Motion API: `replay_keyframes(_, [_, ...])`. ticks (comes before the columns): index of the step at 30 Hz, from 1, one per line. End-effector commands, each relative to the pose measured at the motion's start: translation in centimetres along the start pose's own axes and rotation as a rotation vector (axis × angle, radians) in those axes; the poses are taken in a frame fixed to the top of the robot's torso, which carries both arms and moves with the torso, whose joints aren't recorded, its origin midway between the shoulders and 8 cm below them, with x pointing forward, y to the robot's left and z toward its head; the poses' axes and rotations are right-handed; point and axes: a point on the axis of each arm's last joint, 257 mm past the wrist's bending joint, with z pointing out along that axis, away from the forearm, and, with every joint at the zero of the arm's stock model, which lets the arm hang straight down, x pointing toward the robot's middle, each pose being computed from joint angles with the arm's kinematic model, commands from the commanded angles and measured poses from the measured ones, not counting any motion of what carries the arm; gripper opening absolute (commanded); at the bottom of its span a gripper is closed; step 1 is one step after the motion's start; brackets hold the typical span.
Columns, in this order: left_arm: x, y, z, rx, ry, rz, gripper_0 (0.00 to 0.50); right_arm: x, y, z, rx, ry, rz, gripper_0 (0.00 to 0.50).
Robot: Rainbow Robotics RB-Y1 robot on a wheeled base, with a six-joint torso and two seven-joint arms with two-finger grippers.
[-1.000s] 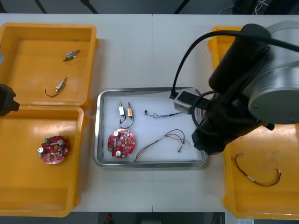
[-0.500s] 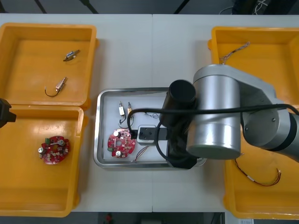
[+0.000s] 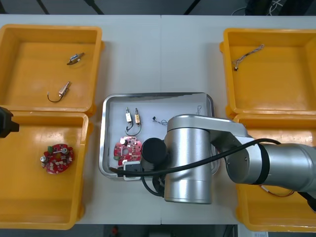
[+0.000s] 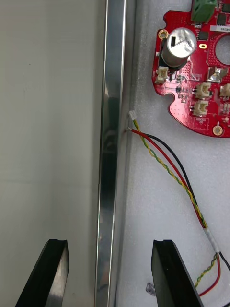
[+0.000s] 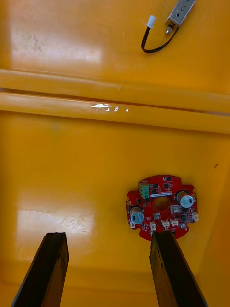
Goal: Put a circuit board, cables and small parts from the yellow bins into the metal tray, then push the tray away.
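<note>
Two yellow bins stand on the table (image 3: 163, 54) to the left of the metal tray (image 3: 105, 143). The far left bin (image 3: 34, 74) holds two small metal parts (image 3: 75, 59). The near left bin (image 3: 34, 197) holds a spare circuit board (image 3: 57, 158). The left hand (image 5: 109, 271) hangs over that bin, well left of the tray, its fingers (image 5: 45, 273) spread wide with nothing between them. The spare circuit board lies just ahead of one fingertip, untouched.

On the tray's white floor lie two more small parts (image 3: 132, 117) toward the far edge, a thin dark cable (image 3: 160, 120) beside them, and the circuit board (image 3: 127, 149) near the left near corner. The right arm (image 3: 197, 163) lies across the tray's near half. The right hand (image 4: 112, 276) is spread wide and holds nothing. It straddles the tray's near rim, one finger over bare table outside, the other over the white floor inside. A red, yellow and black cable (image 4: 167, 163) runs from the rim past the inner finger. The circuit board lies farther ahead, apart from both fingers.

To the right of the tray, the far right bin (image 3: 276, 89) holds a short cable (image 3: 247, 53). The near right bin (image 3: 256, 212) is partly covered by the arm.
</note>
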Motion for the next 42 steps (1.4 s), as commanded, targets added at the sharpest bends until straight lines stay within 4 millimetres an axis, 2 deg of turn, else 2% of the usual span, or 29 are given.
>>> replay_keyframes(1, [-0.8,1.4,-0.2,-0.026,-0.024,-0.079,0.500,-2.4,0.2,0.6,0.017,-0.040,-0.043,0.500])
replay_keyframes(8, [-0.6,1.1,0.5,-0.017,-0.031,-0.099,0.500,-2.6,0.6,2.3,0.001,-0.029,-0.037,0.500])
replay_keyframes(18, [-0.6,0.7,0.7,-0.006,-0.032,-0.087,0.500,-2.0,1.4,3.1,-0.010,-0.012,-0.041,0.500])
replay_keyframes(38, [0.0,0.0,0.8,0.018,-0.013,-0.067,0.500,-1.6,1.6,4.5,-0.016,-0.012,-0.017,0.500])
replay_keyframes(39, [0.0,0.0,0.8,0.018,-0.013,-0.067,0.500,-1.6,1.6,4.5,-0.014,-0.012,-0.017,0.488])
replay_keyframes(41, [0.0,0.0,0.8,0.018,-0.013,-0.067,0.500,-1.5,1.5,4.5,-0.012,-0.010,-0.021,0.363])
replay_keyframes(42, [0.0,0.0,0.8,0.018,-0.013,-0.067,0.500,-1.4,1.6,4.5,-0.015,-0.009,-0.019,0.260])
